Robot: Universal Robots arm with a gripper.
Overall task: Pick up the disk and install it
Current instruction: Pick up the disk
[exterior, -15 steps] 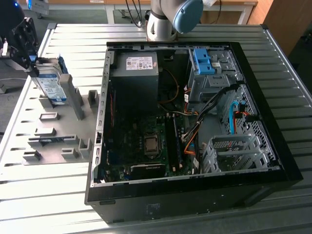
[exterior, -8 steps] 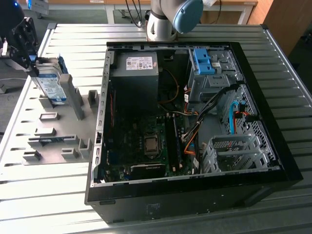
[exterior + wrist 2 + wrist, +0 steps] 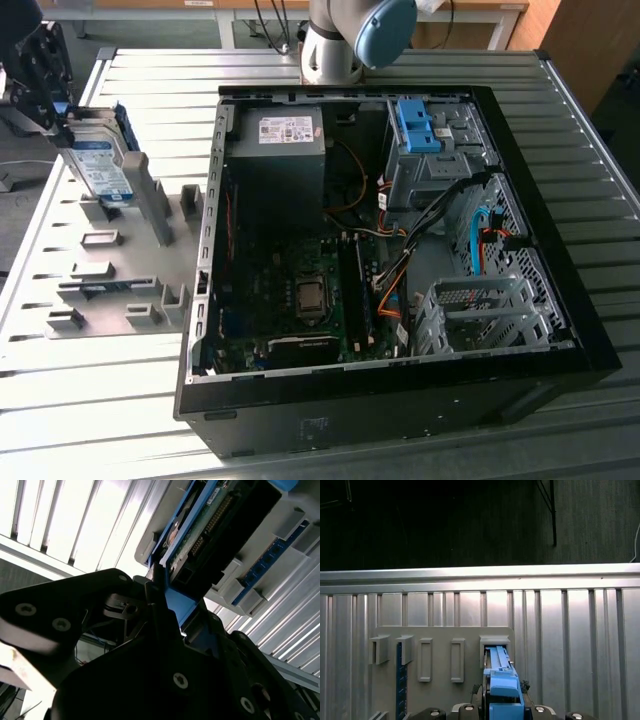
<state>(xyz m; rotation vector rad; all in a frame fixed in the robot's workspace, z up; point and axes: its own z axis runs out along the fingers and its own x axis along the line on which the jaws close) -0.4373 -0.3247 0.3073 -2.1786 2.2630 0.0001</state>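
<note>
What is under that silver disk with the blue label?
A grey holder plate with raised slots, lying on the ribbed metal table. The disk tilts over it; its lower end covers the slot beneath, so whether it sits inside cannot be seen.

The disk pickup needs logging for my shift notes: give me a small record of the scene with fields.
disk: silver drive with blue rails, on edge and tilted, at the exterior view's left
claw: shut on the disk's upper end
holder plate: grey, slotted, under the disk; whether the disk is clear of its slot cannot be told
computer case: open, to the exterior view's right of the plate
blue bracket: inside the case, no drive in it
installed: not yet
</note>
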